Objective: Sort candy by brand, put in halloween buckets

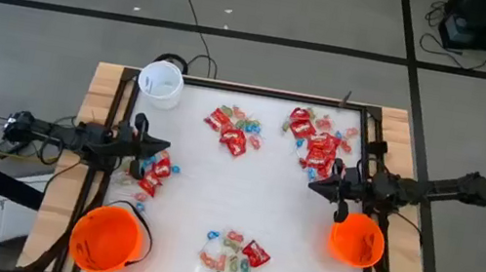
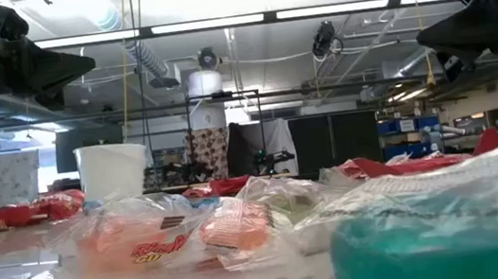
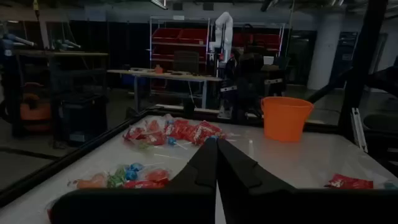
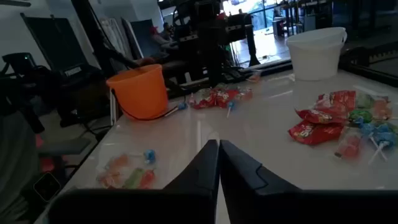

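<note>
table point(image 1: 192, 207): white top | floor point(image 1: 294, 6): grey | cable point(image 1: 190, 9): black

Left gripper point(image 1: 164, 150) raised over the table's left side, jaws closed, right gripper point(image 1: 314, 185) likewise at right

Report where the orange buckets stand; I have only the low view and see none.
Observer: Two bright orange round plastic pails stand on the white table: one at the high view's lower left corner, one at the right edge beside the right arm.
Operator: Count the candy piles.
Observer: Four heaps of small wrapped sweets: two at the far side, one by the left arm, one at the near middle.
Operator: Give me the jaws.
Observer: The left gripper and right gripper both have their jaws shut, holding nothing.
</note>
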